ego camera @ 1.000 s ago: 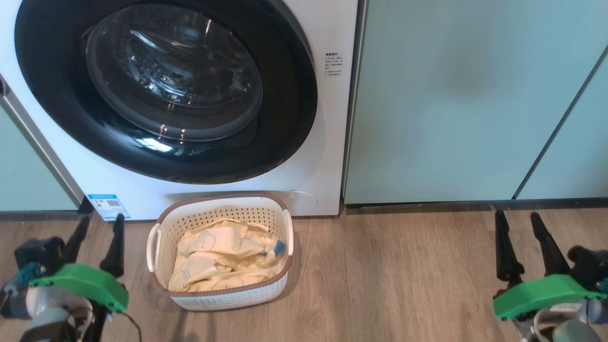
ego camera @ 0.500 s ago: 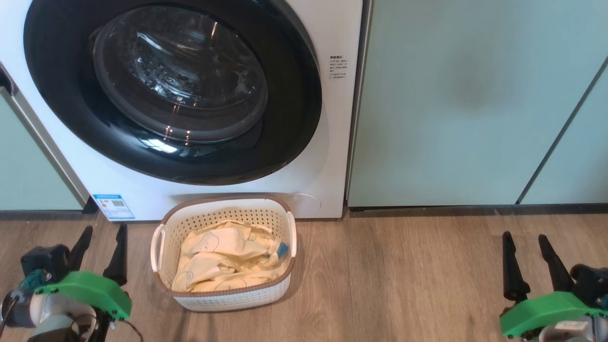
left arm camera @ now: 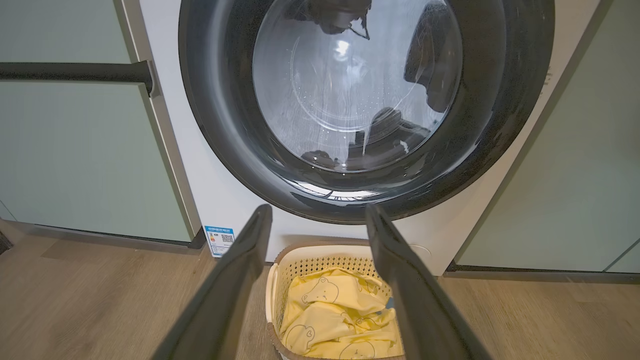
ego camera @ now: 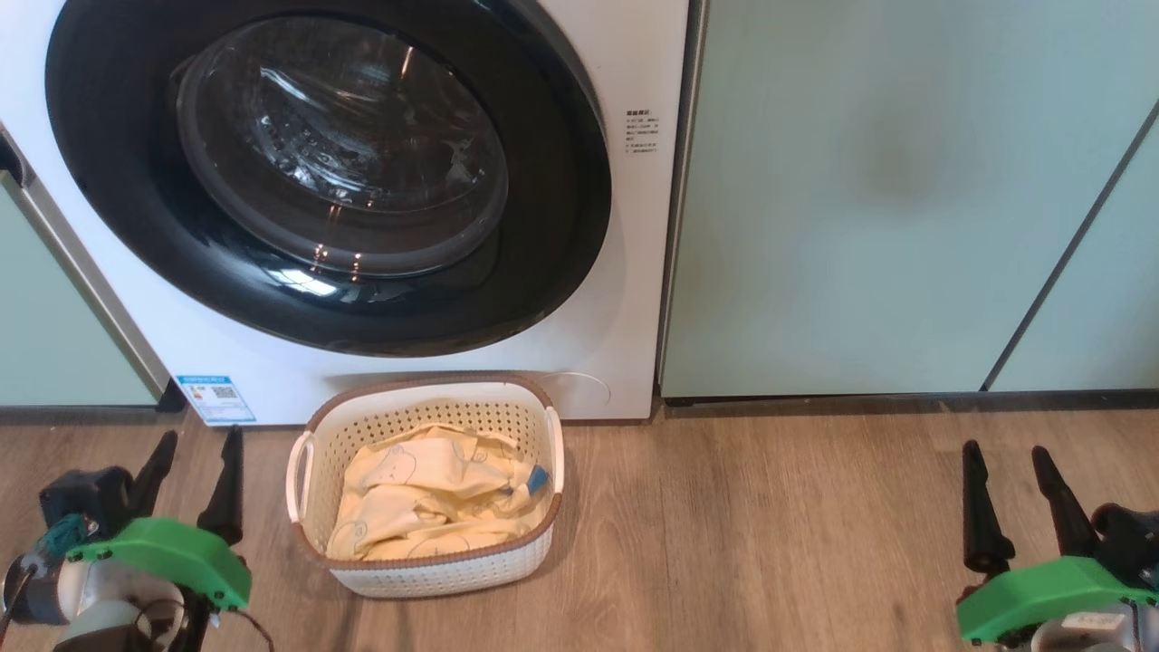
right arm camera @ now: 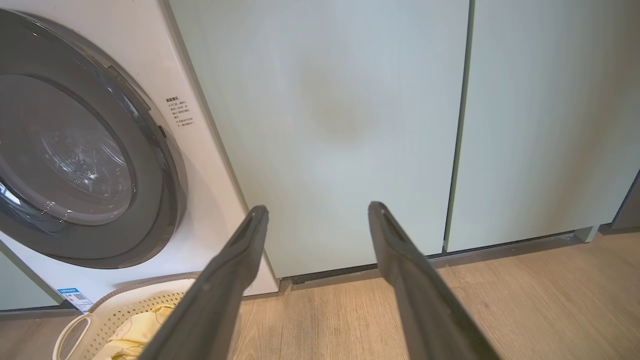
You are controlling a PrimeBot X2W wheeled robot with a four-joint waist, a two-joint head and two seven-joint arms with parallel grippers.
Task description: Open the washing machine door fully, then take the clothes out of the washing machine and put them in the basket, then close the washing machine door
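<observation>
The white washing machine (ego camera: 625, 299) stands ahead with its round black washing machine door (ego camera: 326, 172) shut flat against the front; the door also shows in the left wrist view (left arm camera: 365, 105) and the right wrist view (right arm camera: 85, 165). On the floor in front sits the cream basket (ego camera: 426, 566), holding the pale yellow bear-print clothes (ego camera: 435, 493) (left arm camera: 335, 320). My left gripper (ego camera: 199, 441) hangs open at the lower left, left of the basket, with nothing between its fingers. My right gripper (ego camera: 1005, 450) stands open at the lower right, far from the basket.
Pale green cabinets (ego camera: 860, 199) flank the machine on both sides. A dark bar handle (left arm camera: 75, 71) runs along the left cabinet. Bare wooden floor (ego camera: 770, 534) stretches between the basket and my right gripper.
The whole head picture shifted slightly, so the camera moved. Both grippers sit a little lower in it. Door, basket and clothes stay put.
</observation>
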